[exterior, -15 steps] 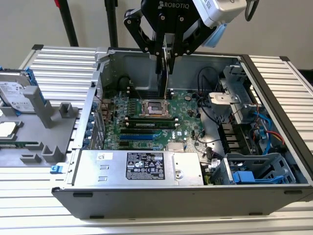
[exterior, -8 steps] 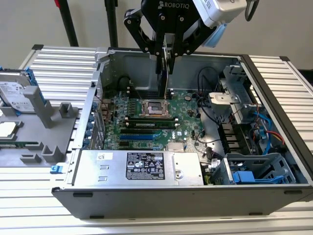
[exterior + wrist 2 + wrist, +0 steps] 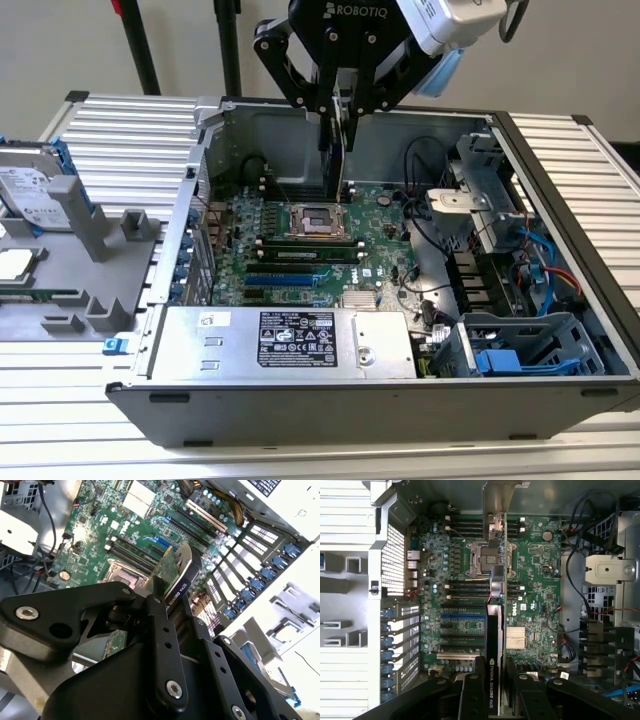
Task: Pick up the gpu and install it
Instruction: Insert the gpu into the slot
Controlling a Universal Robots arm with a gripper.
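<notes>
My gripper (image 3: 337, 120) hangs over the open computer case (image 3: 560, 190), shut on the gpu (image 3: 336, 160). The card hangs on edge, clear above the green motherboard (image 3: 300, 240), over its middle near the CPU socket (image 3: 318, 220). In the first wrist view the gpu (image 3: 493, 650) is seen edge-on, with its black cooler, thin green board and silver end bracket (image 3: 497, 500), and the gripper (image 3: 495, 687) clamps it from both sides. The second wrist view shows the gpu (image 3: 172, 570) held in the gripper (image 3: 159, 594) above the expansion slots (image 3: 200, 525).
A silver power supply (image 3: 290, 345) fills the case's near side. Cables and a drive cage with blue clips (image 3: 520, 350) crowd the exterior view's right. Outside the case, at the exterior view's left, a hard drive (image 3: 30, 185) rests on a grey fixture (image 3: 90, 250).
</notes>
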